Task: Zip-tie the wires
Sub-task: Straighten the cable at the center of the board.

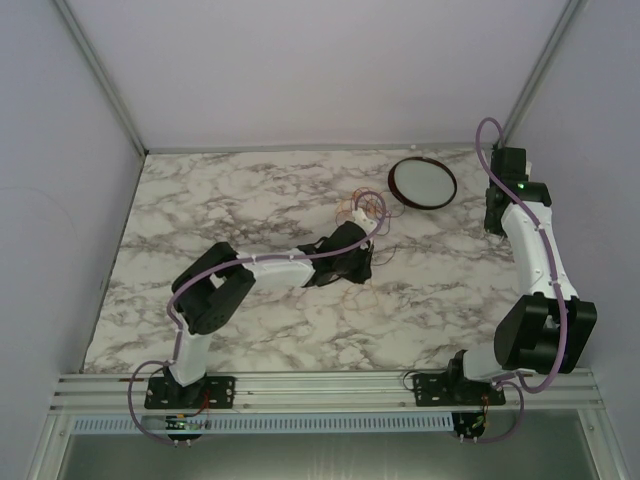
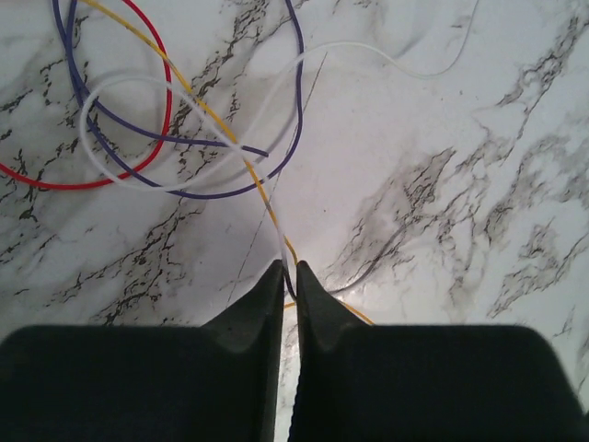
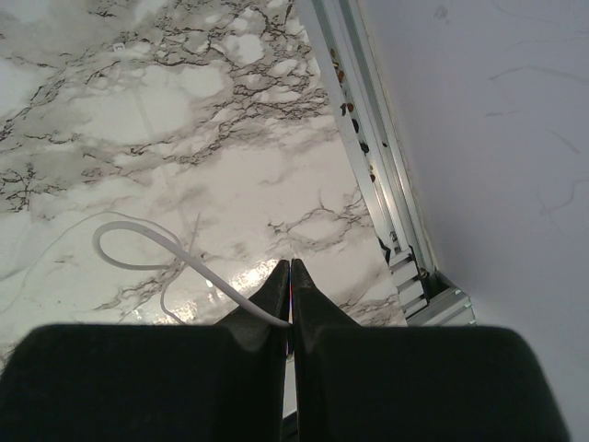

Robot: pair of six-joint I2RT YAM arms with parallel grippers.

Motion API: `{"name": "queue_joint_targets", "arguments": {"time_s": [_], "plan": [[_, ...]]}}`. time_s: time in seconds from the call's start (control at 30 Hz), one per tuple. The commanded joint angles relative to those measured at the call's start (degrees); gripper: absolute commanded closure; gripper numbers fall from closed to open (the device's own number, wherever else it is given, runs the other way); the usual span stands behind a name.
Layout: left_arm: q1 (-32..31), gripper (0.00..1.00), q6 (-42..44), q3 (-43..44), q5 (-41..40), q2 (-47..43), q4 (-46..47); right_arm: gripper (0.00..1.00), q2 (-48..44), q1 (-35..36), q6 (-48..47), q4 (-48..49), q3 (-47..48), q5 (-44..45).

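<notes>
Wires (image 1: pixel 365 212) (image 2: pixel 244 152) lie loose on the marble table (image 1: pixel 200 220) towards its far centre, just to the left of a dark-rimmed round dish (image 1: pixel 422 182) and apart from it. The left wrist view shows red, blue, white and yellow strands in overlapping loops flat on the surface, crossing one another ahead of the fingers. The left gripper (image 1: pixel 360 265) (image 2: pixel 290 269) is extended low over the middle of the table at the near edge of the bundle. Its jaws are drawn almost together, leaving only a narrow slit, and the yellow strand (image 2: pixel 221 131) and a white one run into that slit at the tips. The yellow reappears at the right side of the fingers, so the jaws appear to be pinching these two strands. The rest of the bundle is not held. The right gripper (image 3: pixel 291 267) is at the right side of the table near the wall, well apart from the wires, with its jaws fully together. A white strip (image 3: pixel 138 241), curled into a loop, ends at the seam between the fingertips and appears held there. An aluminium rail (image 3: pixel 368 166) runs along the table edge beside this gripper.
</notes>
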Motion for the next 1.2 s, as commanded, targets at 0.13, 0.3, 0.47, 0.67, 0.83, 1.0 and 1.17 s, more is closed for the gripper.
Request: {"name": "queue_joint_targets", "arguments": {"time_s": [0.13,0.3,0.47,0.67,0.83,1.0,1.17], "plan": [[-0.2,1.0,2.9,1.4,-2.8,-5.6,-4.7,1.0,-1.7,-0.6,-0.4,1.3,0.6,-1.3],[0.1,1.0,6.6,4.6,-5.8,-11.5,-14.7,1.0,-1.6,-0.6,-0.5,1.9,0.3,-3.1],[1.6,1.0,7.5,5.5,-9.0,-17.5,-21.4,1.0,-1.5,-0.6,-0.4,3.0,-1.1,-4.6],[4.6,1.0,8.8,2.1,-16.7,-25.7,-31.7,1.0,-2.2,-0.3,-0.4,3.3,-2.3,-7.4],[7.9,1.0,8.3,-5.6,-19.6,-34.3,-39.4,1.0,-3.4,2.9,0.3,4.7,-5.4,-12.3],[11.4,1.0,7.5,-12.4,-20.5,-40.8,-44.3,1.0,-2.5,9.1,2.2,6.6,-11.2,-13.1],[12.6,1.0,9.5,-12.9,-21.7,-42.0,-50.5,1.0,0.5,14.5,3.8,7.1,-14.5,-10.9]]}}
